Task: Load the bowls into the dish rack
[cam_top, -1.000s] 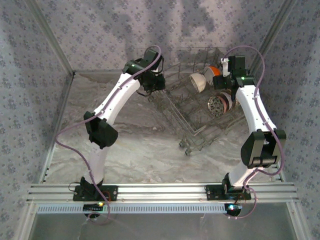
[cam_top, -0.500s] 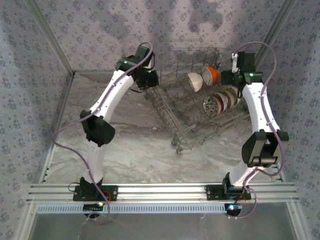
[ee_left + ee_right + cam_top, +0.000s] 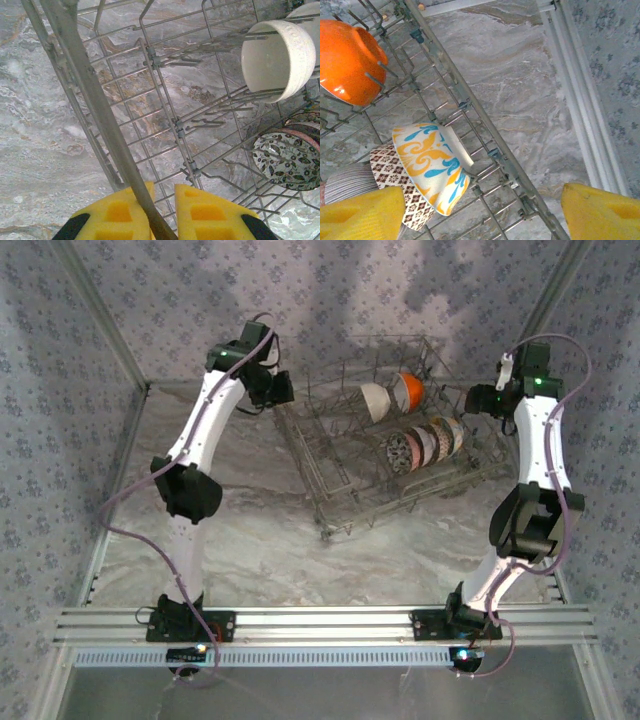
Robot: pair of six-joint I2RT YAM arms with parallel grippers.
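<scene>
The bowls sit in the dish rack (image 3: 305, 455), at its far right end. A white bowl (image 3: 372, 400) and an orange bowl (image 3: 408, 390) stand on edge in the back row. In front of them a row of patterned bowls (image 3: 425, 443) leans between the tines, each one close against the next. From the right wrist, the outermost is a yellow-and-blue bowl (image 3: 432, 167), pressed against a brown-chequered bowl (image 3: 390, 167) just inside the rack's rim. I see no bowl loose on the worktop (image 3: 250, 530), so the loading looks finished or close to it. The rack lies skewed on the marbled surface rather than square to the arms. The left tool (image 3: 162, 210) is clenched on the wire rim at the rack's left side, its yellow pads (image 3: 115, 215) pinching the bar between them. That grip reads as a way to steady or drag the rack, not to carry a bowl. The right tool (image 3: 480, 212) hangs released beside the opposite rim, spread wide and grasping nothing. It seems to stand that way so as to be clear of the stacked bowls.
</scene>
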